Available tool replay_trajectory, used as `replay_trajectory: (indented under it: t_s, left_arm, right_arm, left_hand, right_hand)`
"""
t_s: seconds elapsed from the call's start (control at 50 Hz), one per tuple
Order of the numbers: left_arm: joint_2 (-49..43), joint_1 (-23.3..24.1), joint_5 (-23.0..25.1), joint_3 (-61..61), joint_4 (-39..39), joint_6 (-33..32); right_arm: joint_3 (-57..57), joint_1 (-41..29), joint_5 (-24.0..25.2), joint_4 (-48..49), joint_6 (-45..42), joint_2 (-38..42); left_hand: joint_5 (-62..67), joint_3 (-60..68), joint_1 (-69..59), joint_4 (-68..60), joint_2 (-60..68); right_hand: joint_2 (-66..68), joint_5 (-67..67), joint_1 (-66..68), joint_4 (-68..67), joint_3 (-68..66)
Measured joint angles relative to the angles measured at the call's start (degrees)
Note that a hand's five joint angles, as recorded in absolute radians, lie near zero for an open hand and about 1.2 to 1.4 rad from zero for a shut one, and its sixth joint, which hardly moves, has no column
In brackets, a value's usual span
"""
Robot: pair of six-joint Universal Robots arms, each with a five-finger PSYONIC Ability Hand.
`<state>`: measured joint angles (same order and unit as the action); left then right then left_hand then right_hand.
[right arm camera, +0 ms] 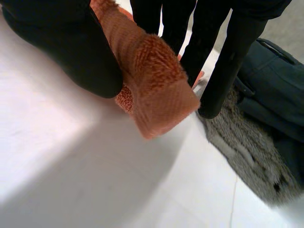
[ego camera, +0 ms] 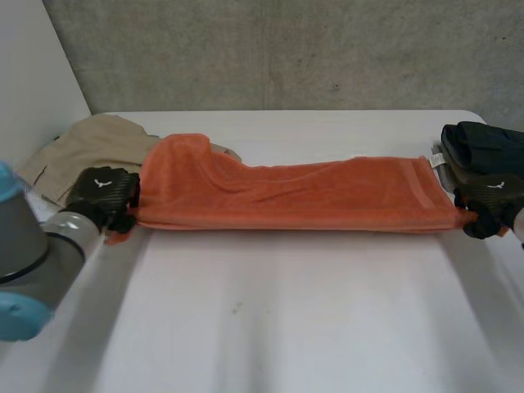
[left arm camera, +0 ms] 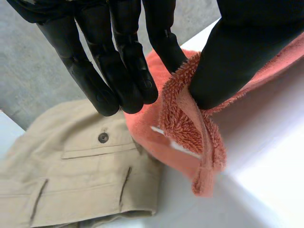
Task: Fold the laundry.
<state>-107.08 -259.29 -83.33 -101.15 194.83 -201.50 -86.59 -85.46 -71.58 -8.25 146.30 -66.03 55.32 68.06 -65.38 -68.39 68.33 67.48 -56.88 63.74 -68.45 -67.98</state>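
Observation:
An orange towel point(ego camera: 295, 195) lies stretched in a long folded strip across the white table point(ego camera: 270, 319). My left hand point(ego camera: 101, 195) pinches its left end; in the left wrist view the thumb point(left arm camera: 228, 61) presses the towel's corner point(left arm camera: 190, 123) against a finger. My right hand point(ego camera: 490, 201) pinches the right end; in the right wrist view the thumb point(right arm camera: 71, 47) and fingers point(right arm camera: 228, 61) clamp the towel's corner point(right arm camera: 152, 76). Both ends are lifted slightly off the table.
Beige trousers point(ego camera: 78, 151) lie at the back left, partly under the towel, and show by my left hand point(left arm camera: 71, 175). A stack of dark green clothing point(ego camera: 483, 147) on a grey towel point(right arm camera: 247, 152) sits at the far right edge.

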Motion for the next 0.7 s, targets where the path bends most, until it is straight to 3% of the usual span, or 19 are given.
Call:
replay_trajectory:
  t_s: [0.12,0.22,0.4,0.56,0.7]
  left_arm:
    - [7.74,-3.06,4.50,-4.33,-8.05,-1.90]
    - [11.72,-5.31,7.94,-7.25,-19.77,-6.52]
    - [11.47,-5.35,7.51,-8.62,-33.69,-18.88]
    - [8.11,-1.54,3.72,-2.51,-34.24,-23.44]
    - [-1.17,2.77,-0.25,9.90,-24.40,-20.16]
  right_arm:
    - [3.17,0.96,-0.15,-13.33,-5.43,-2.09]
    - [5.05,2.04,-0.37,-28.67,-14.62,-3.09]
    - [5.82,4.27,-1.17,-42.59,-27.05,-2.27]
    - [10.56,3.92,-1.96,-39.90,-23.18,1.04]
    - [16.74,0.39,-2.48,-28.62,-13.96,6.74]
  left_hand:
    - [0.00,0.00,0.00,-0.01,0.00]
    - [0.00,0.00,0.00,-0.01,0.00]
    - [0.00,0.00,0.00,-0.02,0.00]
    - [0.00,0.02,0.00,-0.04,0.00]
    - [0.00,0.07,0.00,-0.21,0.07]
  right_hand:
    - [0.00,-0.98,0.00,0.00,-0.01]
    - [0.00,-1.41,0.00,-0.01,0.00]
    - [0.00,-1.52,0.00,-0.01,0.00]
    - [0.00,-1.52,0.00,-0.02,0.00]
    - [0.00,-1.52,0.00,-0.03,0.00]
